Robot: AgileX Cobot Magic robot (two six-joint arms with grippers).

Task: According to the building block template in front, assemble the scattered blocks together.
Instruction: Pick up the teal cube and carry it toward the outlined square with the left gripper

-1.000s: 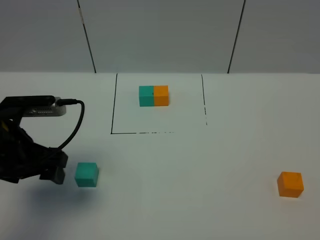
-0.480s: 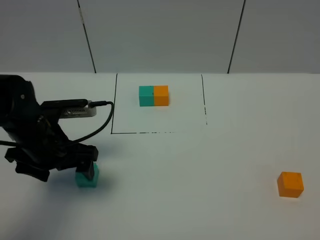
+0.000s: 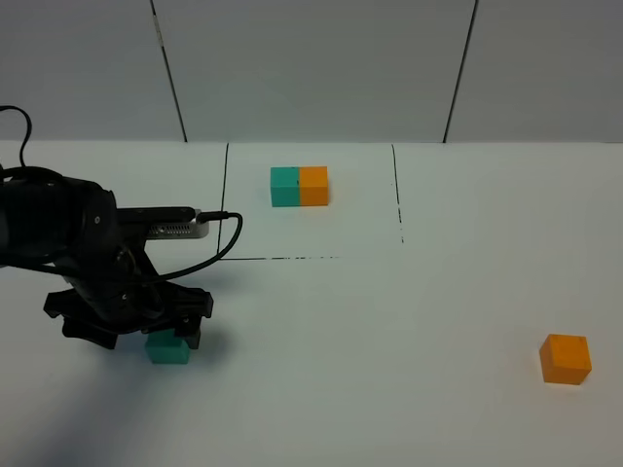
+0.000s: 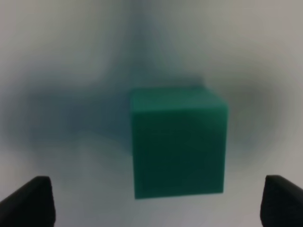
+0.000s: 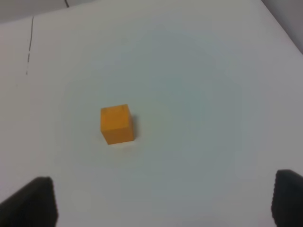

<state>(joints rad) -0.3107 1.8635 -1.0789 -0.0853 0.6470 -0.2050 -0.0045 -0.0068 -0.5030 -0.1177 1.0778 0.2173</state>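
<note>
Forward and to the left of the building block template (image 3: 300, 186), outside the thin black outline (image 3: 277, 258) that frames it on three sides, sits the loose teal-green cube (image 3: 168, 350). It rests flat on the white table (image 3: 389, 321). From the high camera only its lower part shows, because the left gripper (image 3: 173, 337) hangs directly over it. The left wrist camera shows the cube (image 4: 177, 142) squarely ahead of the left gripper (image 4: 156, 203). Its two dark fingertips (image 4: 28, 201) are spread wide, one on either side of the cube, with bare table between each tip and the cube's faces, so nothing is clamped. A soft shadow spreads from the cube over the table.

The loose orange cube (image 3: 566, 358) lies well to the right of the template and nearer the front edge, close to the right border of the high view and far apart from the teal one. Open white surface separates the two cubes and the outlined area. In the right wrist view the orange cube (image 5: 117, 124) sits alone on the table, well ahead of the right gripper (image 5: 158, 198), whose fingertips (image 5: 289, 196) stand wide apart and grasp nothing.

The template itself is teal on the left and orange on the right, the two halves joined. It stands inside the outline near the table's far edge, with grey wall panels (image 3: 311, 68) behind it.
</note>
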